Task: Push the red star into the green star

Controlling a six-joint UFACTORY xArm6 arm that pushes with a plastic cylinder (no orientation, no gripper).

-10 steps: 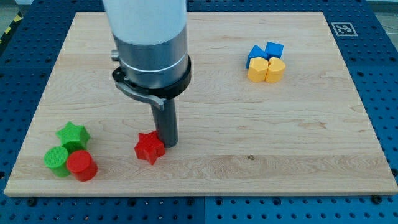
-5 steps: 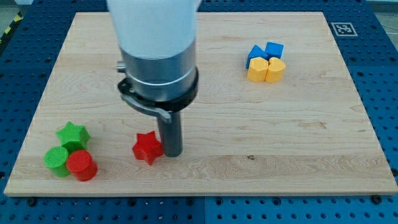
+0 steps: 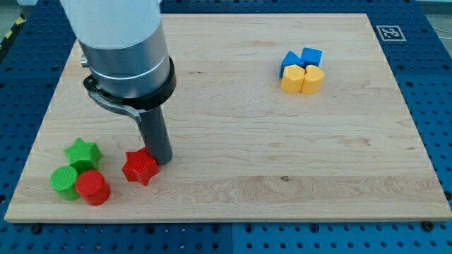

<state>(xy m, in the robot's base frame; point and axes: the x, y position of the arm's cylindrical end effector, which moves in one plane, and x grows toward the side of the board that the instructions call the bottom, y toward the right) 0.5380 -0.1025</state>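
The small red star block (image 3: 140,167) lies flat on the pale wooden board (image 3: 233,113), with no long axis to speak of. It sits near the view's bottom left, just right of the green star block (image 3: 82,153). My tip (image 3: 161,159), a plain rod with nothing to open, touches its upper right side. A blue perforated bench (image 3: 434,85) surrounds the board.

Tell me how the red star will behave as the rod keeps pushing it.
The red star looks rigid and low, so it should slide flat rather than tip. Its points may let it rotate, since my tip presses at its upper-right side. It seems light; on the smooth wooden board it should glide toward the green star.
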